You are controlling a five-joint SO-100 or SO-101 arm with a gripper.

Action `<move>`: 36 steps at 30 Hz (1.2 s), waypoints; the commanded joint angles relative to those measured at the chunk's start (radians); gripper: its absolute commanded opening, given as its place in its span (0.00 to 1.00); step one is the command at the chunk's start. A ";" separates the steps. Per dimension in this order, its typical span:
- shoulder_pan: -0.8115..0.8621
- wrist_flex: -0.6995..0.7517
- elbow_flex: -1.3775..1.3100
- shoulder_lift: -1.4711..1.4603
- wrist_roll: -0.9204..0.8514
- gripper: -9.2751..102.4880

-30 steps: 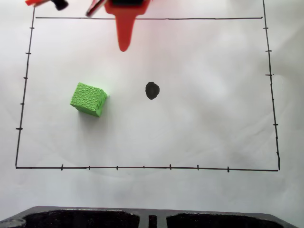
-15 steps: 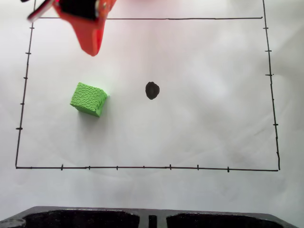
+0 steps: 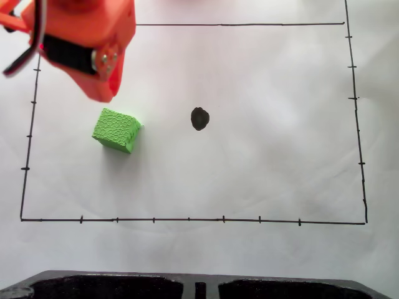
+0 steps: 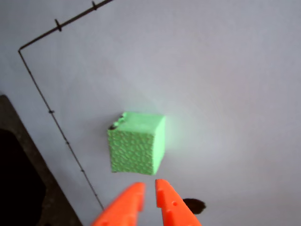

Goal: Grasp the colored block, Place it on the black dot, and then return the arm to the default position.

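Observation:
The green colored block (image 3: 116, 129) rests on white paper in the left half of the drawn rectangle, well left of the black dot (image 3: 199, 118). The orange arm's gripper (image 3: 104, 95) hangs above the paper just up and left of the block, apart from it. In the wrist view the block (image 4: 136, 148) lies straight ahead of the gripper (image 4: 149, 185). Its two orange fingertips stand almost together with a thin slit between them and hold nothing. The black dot (image 4: 194, 205) peeks out beside the right finger.
Thin black border lines with tick marks (image 3: 187, 219) frame the paper. A dark moulded base (image 3: 199, 288) runs along the bottom edge of the fixed view, and a dark edge (image 4: 21, 188) shows at the wrist view's left. White paper spreads to the right of the dot.
The arm has swung from the top centre to the upper left and come down, its tip now close above the block. Block and dot have not moved.

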 commanded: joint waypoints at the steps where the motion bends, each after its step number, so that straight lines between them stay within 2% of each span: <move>1: 0.002 0.009 -0.043 0.003 0.018 0.16; 7: 0.014 0.020 -0.043 0.000 0.021 0.29; 14: 0.028 0.003 -0.043 -0.041 0.015 0.38; 36: -0.021 -0.040 -0.133 -0.291 0.012 0.41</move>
